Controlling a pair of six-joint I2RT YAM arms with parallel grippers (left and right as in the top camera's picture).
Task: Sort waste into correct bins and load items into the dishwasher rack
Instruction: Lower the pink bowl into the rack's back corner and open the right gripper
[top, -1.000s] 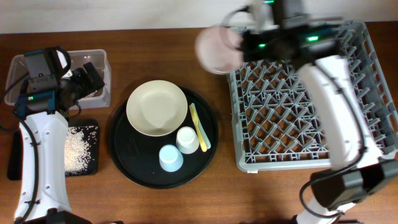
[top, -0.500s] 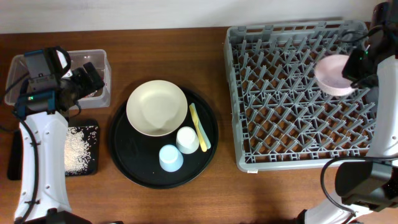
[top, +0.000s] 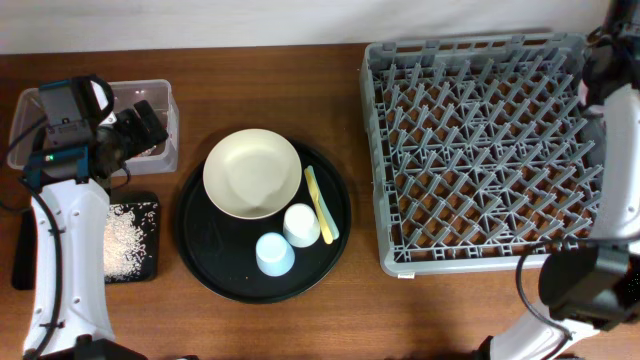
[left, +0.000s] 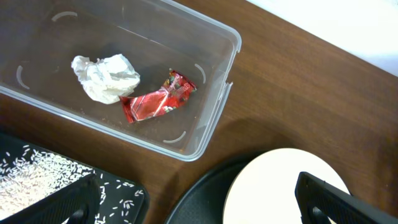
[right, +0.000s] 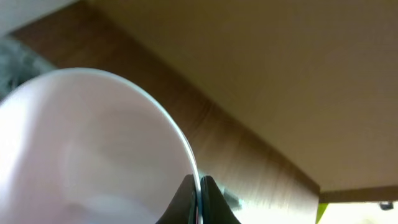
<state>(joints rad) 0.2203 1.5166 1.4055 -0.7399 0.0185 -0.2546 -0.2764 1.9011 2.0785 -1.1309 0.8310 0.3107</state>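
The small pink bowl (right: 93, 143) fills the right wrist view, and my right gripper (right: 199, 185) is shut on its rim; the overhead view shows only part of each. The grey dishwasher rack (top: 480, 150) stands at the right with nothing in it. My left gripper (left: 205, 202) hangs open by the clear box (left: 211, 68), which holds the white tissue (left: 104, 76) and the red wrapper (left: 158, 99). Rice (top: 128, 232) lies in the shallow black tray (top: 150, 268). The cream bowl (top: 252, 173), white cup (top: 302, 224), light blue cup (top: 274, 254) and yellow utensil (top: 320, 205) sit on the round black tray (top: 205, 255).
The right arm (top: 612, 110) runs down the overhead view's right edge, beside the rack. The left arm (top: 70, 220) stretches along the table's left side, over part of the shallow black tray. Bare wood shows between the round tray and the rack.
The right arm has carried the pink bowl from the rack's back left corner across the rack to its back right corner. The left arm has not moved.
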